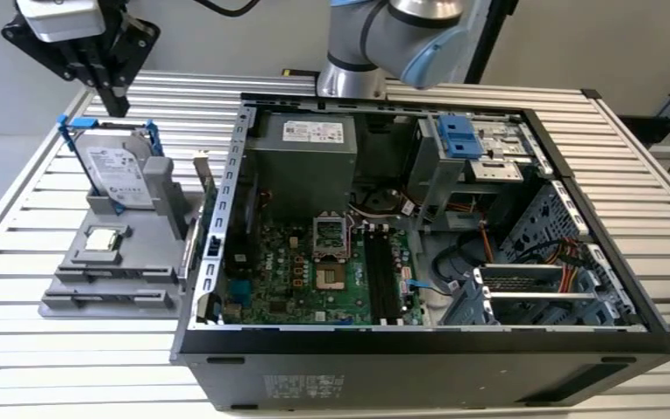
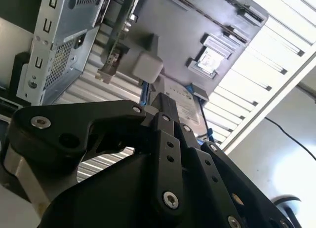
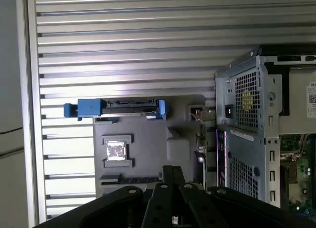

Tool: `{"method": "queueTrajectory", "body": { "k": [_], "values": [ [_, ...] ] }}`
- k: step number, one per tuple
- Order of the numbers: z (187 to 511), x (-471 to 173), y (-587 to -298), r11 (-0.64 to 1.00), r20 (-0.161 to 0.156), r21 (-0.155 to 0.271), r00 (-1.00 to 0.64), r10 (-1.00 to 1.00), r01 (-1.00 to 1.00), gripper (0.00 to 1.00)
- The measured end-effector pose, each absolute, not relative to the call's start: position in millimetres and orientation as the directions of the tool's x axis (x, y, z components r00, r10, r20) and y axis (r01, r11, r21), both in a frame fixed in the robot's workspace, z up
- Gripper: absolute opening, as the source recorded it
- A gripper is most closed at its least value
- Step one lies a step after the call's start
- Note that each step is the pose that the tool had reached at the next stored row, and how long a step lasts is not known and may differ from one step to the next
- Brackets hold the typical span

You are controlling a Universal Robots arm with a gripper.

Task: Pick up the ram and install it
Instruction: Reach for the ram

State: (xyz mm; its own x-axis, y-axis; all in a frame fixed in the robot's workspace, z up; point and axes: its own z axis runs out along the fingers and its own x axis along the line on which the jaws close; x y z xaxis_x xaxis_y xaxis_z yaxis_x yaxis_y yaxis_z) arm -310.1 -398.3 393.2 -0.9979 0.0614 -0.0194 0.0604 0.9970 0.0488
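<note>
**Ram standing on edge in its holder, gripper hovering closed above**

The ram (image 1: 206, 196) is standing on its long edge in the long slots at the near end of the gray holder (image 1: 102, 288). It is sitting across the holder from the hard drive, and nothing is gripping it. In the first wrist view an expansion card is showing edge-on as a thin strip between the holder (image 3: 143, 154) and the perforated metal of the case (image 3: 247, 114). In the second wrist view it (image 2: 116, 43) is appearing as a narrow stick with a metal bracket.

On the same holder, a small square silver processor chip (image 1: 105, 237) is lying flat. A hard drive (image 1: 119, 175) in a blue frame is standing upright at the holder's far end.

The gripper (image 1: 116, 106) is hanging in the air above that far end, over the hard drive and well apart from the ram. Its fingers are pressing together and carrying nothing. In both wrist views the tips (image 2: 163, 102) (image 3: 173, 170) are pointing down toward the holder.

Inside the case, the green motherboard (image 1: 300, 279) is lying exposed, with long black memory slots (image 1: 384, 279) running beside the processor socket. Holder and case are both resting on a slatted metal table (image 1: 79, 349). The arm's base (image 1: 393, 35) is rising behind the case.
</note>
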Motion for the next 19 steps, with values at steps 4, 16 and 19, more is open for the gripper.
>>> {"method": "queueTrajectory", "body": {
  "k": [4,16,19],
  "values": [
    [393.1,-324.9,-398.3,0.997,-0.019,0.049,-0.998,0.061,0.06,0.0],
    [393.0,-340.8,-418.7,0.997,-0.019,0.049,-0.998,0.06,0.059,0.0],
    [392.9,-341.9,-432.2,0.997,-0.019,0.049,-0.998,0.06,0.059,0.0]
  ]
}}
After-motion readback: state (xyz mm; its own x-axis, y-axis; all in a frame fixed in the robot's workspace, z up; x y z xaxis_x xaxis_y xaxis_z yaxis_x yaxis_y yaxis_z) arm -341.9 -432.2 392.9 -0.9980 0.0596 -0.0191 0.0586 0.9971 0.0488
